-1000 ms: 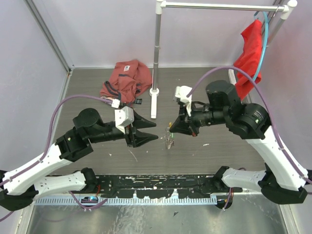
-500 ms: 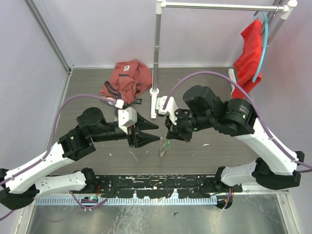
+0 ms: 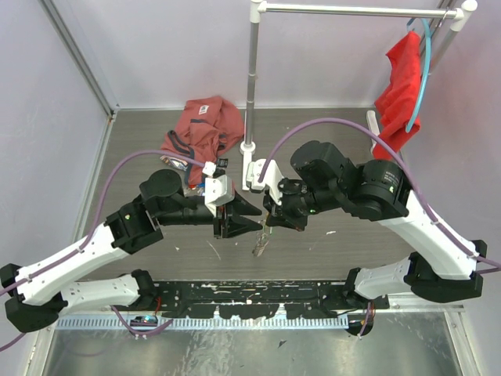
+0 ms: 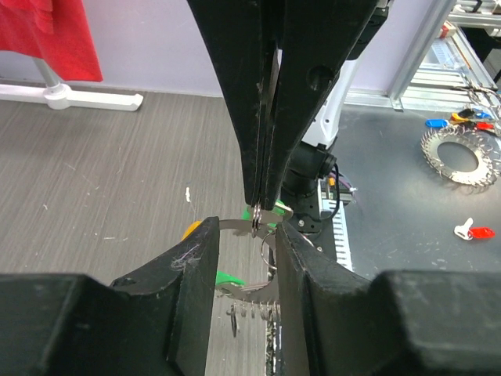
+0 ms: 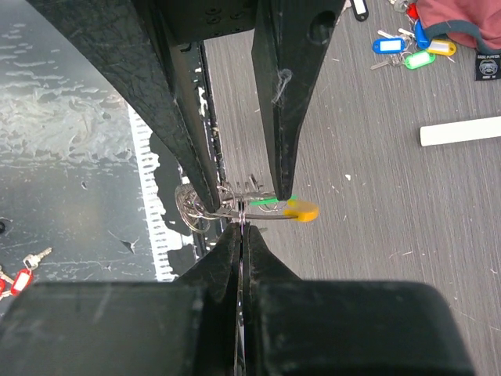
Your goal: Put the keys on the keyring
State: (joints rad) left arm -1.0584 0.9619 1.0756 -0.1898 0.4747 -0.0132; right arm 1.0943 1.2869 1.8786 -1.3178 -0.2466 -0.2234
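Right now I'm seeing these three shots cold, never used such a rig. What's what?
A left arm and a right arm, both robots, are bolted at the near edge of a table. The wide picture looks down from above and behind them. The other two come from a camera on each wrist, so the black prongs at their bottom edge are that arm's own gripper. The right gripper is pinched shut on the keyring, a thin metal loop with silvery keys dangling and a yellow-orange tag. The left gripper is open, one finger on each side of the loop. On the table lie loose keys with coloured tags beside a reddish garment; a red cloth hangs on the rack.
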